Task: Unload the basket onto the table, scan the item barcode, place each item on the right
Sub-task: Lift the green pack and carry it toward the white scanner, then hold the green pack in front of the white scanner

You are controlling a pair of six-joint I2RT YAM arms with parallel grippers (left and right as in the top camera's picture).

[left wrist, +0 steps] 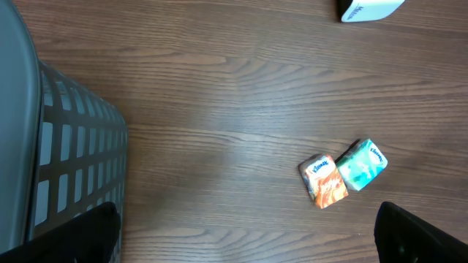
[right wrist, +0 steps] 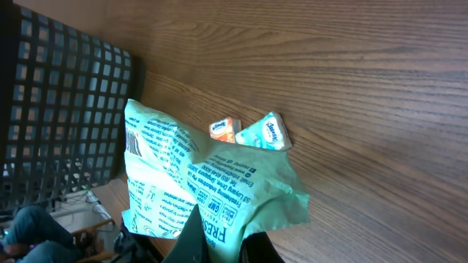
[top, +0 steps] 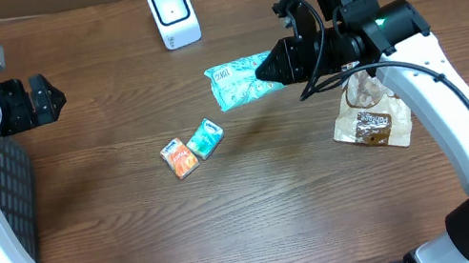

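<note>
Overhead, the wooden table (top: 279, 220) fills the picture, with the black mesh basket (top: 10, 186) at its left edge beside my left arm. Next down in size, the brown bag (top: 370, 117) lies flat under my right arm. Then the one that matters: the green packet (top: 240, 82), pinched by one end in my right gripper (top: 270, 69). The jaws are closed right down on the film, and the rest sticks out toward mid-table, apparently lifted off the wood. My left gripper (top: 52, 96) hangs by the basket, spread as wide as it goes, nothing in it. The white scanner (top: 172, 15) stands at the far edge, near the packet but not lined up with it. As I judge it, the job now is to swing the packet in front of the scanner's window, printed face toward it. On the right wrist view there's what looks like a barcode (right wrist: 132, 142) near the packet's free edge, so that's the end to present, flat and steady. It's floppy film, so go slow or it sags. Smallest of all, the orange tissue pack (top: 180, 157) and teal tissue pack (top: 206, 138) sit touching mid-table, clear of my path
</note>
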